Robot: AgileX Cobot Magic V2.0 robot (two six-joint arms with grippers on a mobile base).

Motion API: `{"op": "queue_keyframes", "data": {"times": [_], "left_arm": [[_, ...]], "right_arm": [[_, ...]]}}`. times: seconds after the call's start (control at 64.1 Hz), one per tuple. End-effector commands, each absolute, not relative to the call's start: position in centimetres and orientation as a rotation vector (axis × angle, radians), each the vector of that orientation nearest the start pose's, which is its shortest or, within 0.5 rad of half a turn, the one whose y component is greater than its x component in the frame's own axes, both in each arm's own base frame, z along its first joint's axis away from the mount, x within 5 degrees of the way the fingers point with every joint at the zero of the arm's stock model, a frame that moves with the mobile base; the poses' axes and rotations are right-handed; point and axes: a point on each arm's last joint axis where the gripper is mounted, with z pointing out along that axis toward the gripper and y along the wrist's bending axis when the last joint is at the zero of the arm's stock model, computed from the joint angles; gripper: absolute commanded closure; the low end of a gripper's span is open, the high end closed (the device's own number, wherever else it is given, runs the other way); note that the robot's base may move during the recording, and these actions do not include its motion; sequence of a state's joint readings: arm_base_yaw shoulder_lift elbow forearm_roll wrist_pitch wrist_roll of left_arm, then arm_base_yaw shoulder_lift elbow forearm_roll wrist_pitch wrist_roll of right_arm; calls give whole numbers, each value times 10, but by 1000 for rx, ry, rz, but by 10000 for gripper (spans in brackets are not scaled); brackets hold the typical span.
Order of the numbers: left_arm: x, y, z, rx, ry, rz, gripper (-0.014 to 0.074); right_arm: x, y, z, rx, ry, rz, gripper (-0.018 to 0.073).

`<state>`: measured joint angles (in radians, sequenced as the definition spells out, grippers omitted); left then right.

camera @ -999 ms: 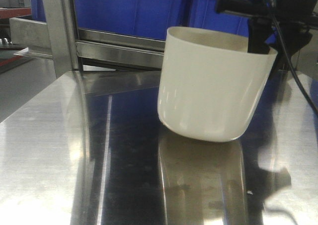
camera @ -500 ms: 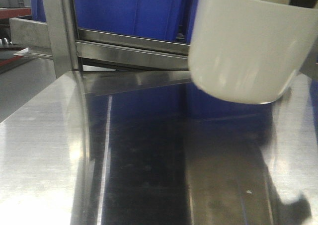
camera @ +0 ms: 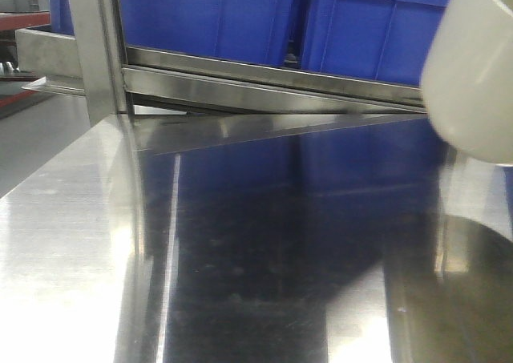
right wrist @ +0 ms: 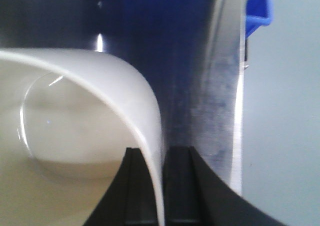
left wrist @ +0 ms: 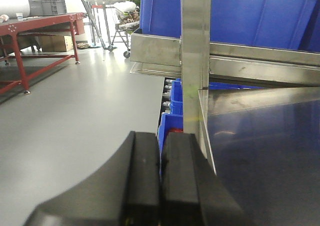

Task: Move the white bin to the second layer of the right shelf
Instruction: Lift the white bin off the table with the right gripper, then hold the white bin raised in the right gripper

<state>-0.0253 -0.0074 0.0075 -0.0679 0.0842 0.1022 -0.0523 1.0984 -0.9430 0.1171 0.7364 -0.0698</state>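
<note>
Here the white bin hangs clear of the steel tabletop at the far right of the front view — only its left side shows, its reflection beneath. The right gripper pinches the bin's wall, one finger inside the rim, one outside. The left gripper — fingers pressed together, holding nothing — sits near the table's left edge. Blue crates stand behind.

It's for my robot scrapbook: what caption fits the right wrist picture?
Right claw pinching the wall of the white bin above the steel tabletop.
</note>
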Motion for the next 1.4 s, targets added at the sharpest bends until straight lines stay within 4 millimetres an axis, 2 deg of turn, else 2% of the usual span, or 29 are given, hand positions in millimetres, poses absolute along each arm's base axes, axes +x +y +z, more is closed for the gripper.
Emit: {"op": "queue_keyframes", "data": {"times": [0.0,0.375,0.578,0.812,0.999,1.389], "left_arm": [[57,-2,199,41,1507,-3,512],[57,-2,199,41,1507,-3,512],[57,-2,199,41,1507,-3,512],[57,-2,199,41,1507,-3,512],[57,-2,199,41,1507,-3,512],[57,-2,199,41,1507,-3,512]], "right_arm": [[206,-8,349,68,2216,65,510],[156,-3,334,163,2154,130,510],[139,-3,325,217,2135,141,510],[134,-4,322,145,2143,34,510],[135,4,324,117,2130,82,510],[136,7,325,70,2119,104,510]]}}
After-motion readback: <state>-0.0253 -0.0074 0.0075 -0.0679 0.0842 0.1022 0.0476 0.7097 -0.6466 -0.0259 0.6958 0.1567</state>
